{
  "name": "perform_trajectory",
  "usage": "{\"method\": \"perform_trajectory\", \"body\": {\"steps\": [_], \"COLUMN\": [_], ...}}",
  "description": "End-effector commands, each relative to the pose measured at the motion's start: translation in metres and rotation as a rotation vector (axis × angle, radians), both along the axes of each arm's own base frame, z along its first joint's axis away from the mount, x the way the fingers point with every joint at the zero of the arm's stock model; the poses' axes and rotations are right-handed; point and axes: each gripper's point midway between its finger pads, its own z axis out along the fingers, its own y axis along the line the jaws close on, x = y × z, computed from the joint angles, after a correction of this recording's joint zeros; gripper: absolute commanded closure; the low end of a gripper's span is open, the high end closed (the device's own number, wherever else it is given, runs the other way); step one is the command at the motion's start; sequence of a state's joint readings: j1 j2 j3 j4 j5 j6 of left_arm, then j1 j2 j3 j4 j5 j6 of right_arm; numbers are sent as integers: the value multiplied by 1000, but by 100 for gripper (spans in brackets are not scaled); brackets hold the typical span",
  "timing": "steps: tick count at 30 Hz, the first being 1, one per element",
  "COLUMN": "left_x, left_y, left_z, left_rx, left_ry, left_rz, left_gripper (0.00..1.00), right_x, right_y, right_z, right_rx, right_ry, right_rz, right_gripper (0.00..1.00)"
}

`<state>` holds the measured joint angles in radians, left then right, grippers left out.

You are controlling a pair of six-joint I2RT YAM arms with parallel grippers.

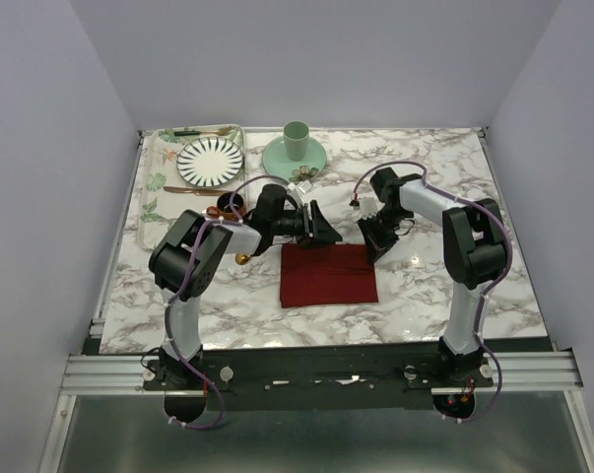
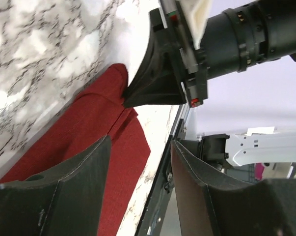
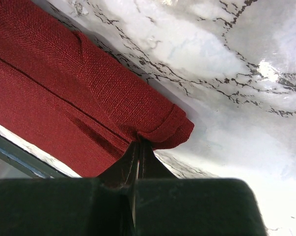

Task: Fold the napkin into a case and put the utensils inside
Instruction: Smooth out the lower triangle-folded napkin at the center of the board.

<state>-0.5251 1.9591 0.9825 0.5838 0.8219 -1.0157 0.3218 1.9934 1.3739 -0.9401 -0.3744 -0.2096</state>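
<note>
1. Upper left of the top view: tray (image 1: 159, 158) with a striped plate (image 1: 210, 161). It sits well apart from the fold area, probably parked there to keep the centre free for working.
2. A small gold bit shows just beside the left arm, left of the cloth. It's likely the spoon (image 1: 240, 258), staged near for loading. I can't find the knife; the arm may be covering it.
3. The left hand (image 1: 321, 234) is above the middle of the napkin's upper edge. Its fingers are spread with nothing between them, and the wrist view shows cloth and counter (image 1: 444, 177) through the gap. My guess is it's placed to work that part of the fold.
4. The napkin (image 1: 328, 276) lies flat at the centre of the counter as a folded rectangle.
   - Its long axis runs left-right in the top view, roughly parallel to the near edge.
   - A flap is folded over along the upper edge, and its seam follows the same axis.
   - It looks too wide for a case, so I'd say more folding is needed. Nothing is inside it yet.
5. The right hand (image 3: 138, 147) is at the upper-right corner, closed on the folded edge, and the cloth puckers at its tip. It's probably holding that end so the fold line stays straight.
</note>
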Motion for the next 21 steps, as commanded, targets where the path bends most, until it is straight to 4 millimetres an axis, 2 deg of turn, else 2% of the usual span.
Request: {"method": "perform_trajectory", "body": {"steps": [1,4,7,9,11,14,15,18,21], "left_x": [-3,-7,-2,0,0,3,4,7,9], "left_y": [9,27,43,47,48,45,46,54,63], "left_z": [-23,-64,-91,-99,-93,-56,-34,-5,-4], "left_rx": [-1,69,124,133,112,50,28,-1,5], "left_ry": [83,169,207,220,225,147,105,56,48], "left_rz": [45,88,128,133,115,74,69,80,92], "left_gripper": [40,41,42,42,42,42,41,41,41], "right_x": [4,4,6,6,7,6,6,7,5], "right_y": [-7,-7,-8,-8,-7,-8,-8,-9,-9], "right_z": [-12,-12,-12,-12,-12,-12,-12,-11,-12], "right_rx": [-67,-69,-73,-74,-76,-80,-81,-82,-86], "right_ry": [1,3,6,9,13,15,15,12,15], "right_rz": [0,3,3,3,3,8,8,8,9], "right_gripper": [96,96,96,96,96,96,95,95,95]}}
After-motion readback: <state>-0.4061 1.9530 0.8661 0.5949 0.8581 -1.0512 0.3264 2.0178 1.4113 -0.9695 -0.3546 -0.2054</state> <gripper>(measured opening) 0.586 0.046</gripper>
